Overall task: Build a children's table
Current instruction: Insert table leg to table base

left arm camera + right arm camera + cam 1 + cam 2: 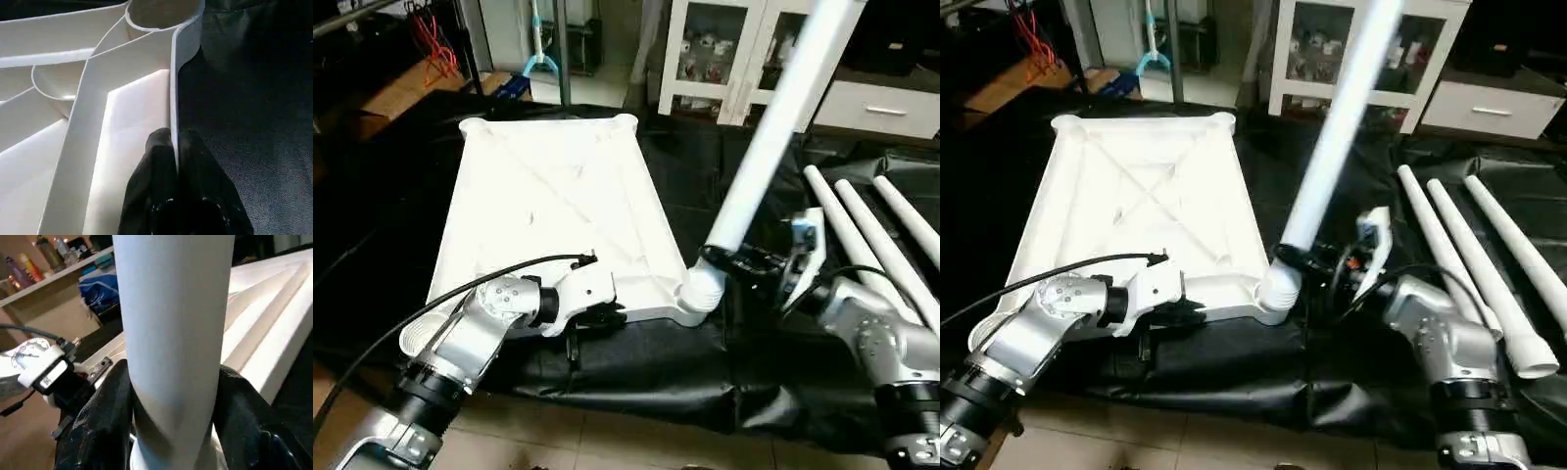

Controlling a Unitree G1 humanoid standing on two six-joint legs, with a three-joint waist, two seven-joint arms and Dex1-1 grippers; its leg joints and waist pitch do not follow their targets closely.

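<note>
The white square table top [548, 196] lies upside down on black cloth, X-ribs up. My left gripper [597, 318] is shut on its near rim [172, 112], one finger inside the wall and one outside. A long white leg [773, 127] stands tilted in the near right corner socket [700, 292]. My right gripper [739, 259] is shut around the leg just above the socket, its black fingers [102, 426] hugging the tube [173, 333]. Three more legs [862, 235] lie side by side on the cloth to the right.
A white glass-door cabinet [724, 49] and a drawer unit [886, 108] stand behind the work area. Black cloth [685, 372] covers the work surface down to its front edge, with tiled floor below. Orange cables [431, 44] and a cardboard box sit at far left.
</note>
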